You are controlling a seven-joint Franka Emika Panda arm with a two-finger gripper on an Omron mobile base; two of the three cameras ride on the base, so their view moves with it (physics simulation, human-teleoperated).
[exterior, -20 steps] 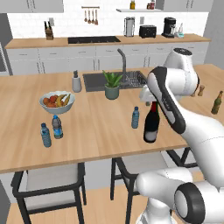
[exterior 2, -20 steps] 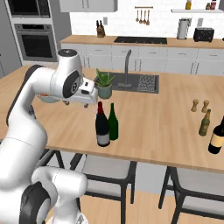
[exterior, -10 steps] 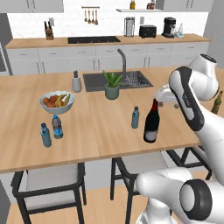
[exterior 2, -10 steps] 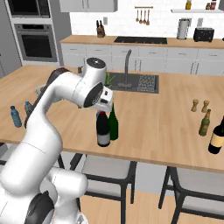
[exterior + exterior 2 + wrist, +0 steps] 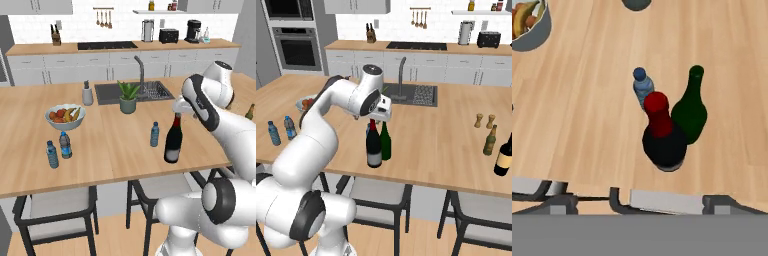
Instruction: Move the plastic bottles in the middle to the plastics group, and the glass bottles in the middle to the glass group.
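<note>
- The green glass bottle (image 5: 690,112) and small plastic bottle (image 5: 643,86) stand mid-surface beside a red-capped dark bottle (image 5: 663,135)
- Our claw (image 5: 382,111) has swung over them within the last second; its jaws are apart
- Nothing sorted yet

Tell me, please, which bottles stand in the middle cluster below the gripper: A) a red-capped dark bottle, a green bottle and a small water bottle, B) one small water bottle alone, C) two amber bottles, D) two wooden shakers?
A: the hand view shows the red-capped dark bottle, green bottle and small water bottle clustered together.
</note>
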